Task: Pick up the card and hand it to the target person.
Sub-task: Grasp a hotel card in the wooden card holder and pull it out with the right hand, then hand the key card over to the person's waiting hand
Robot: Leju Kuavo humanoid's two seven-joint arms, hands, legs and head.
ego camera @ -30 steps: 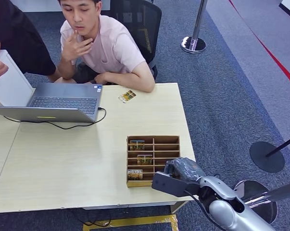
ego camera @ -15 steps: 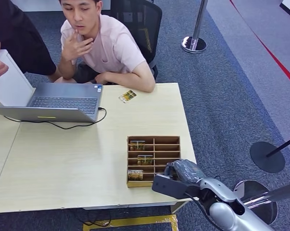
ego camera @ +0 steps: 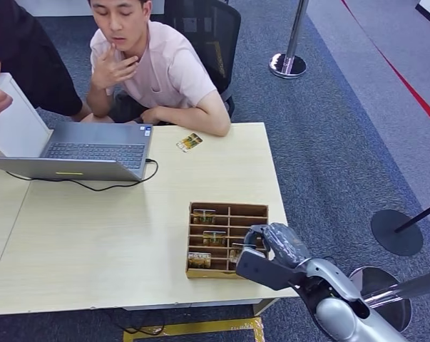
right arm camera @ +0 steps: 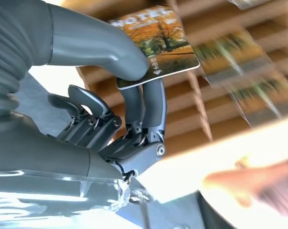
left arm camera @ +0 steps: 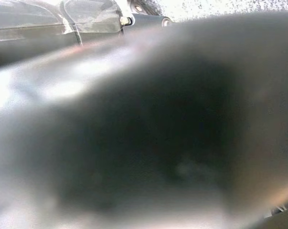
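Pale matt wood-grain bench (ego camera: 94, 235); brown wooden slotted tray (ego camera: 227, 209); glossy printed card (right arm camera: 156, 40); smooth matt grey plastic right hand (right arm camera: 110, 114); rough grey carpet (ego camera: 331, 142); polished metal post (ego camera: 294, 32).

The right hand (ego camera: 272, 251) hung over the tray's (ego camera: 226, 271) near right corner, pinching a card (right arm camera: 157, 44) above the slots. Between tray and person (ego camera: 164, 68) lay bare tabletop (ego camera: 105, 228), an open lane. A loose card (ego camera: 189, 142) lay near the person's forearm at the far edge. The laptop (ego camera: 78, 153) and its cable (ego camera: 115, 187) stood well to the left of that lane.
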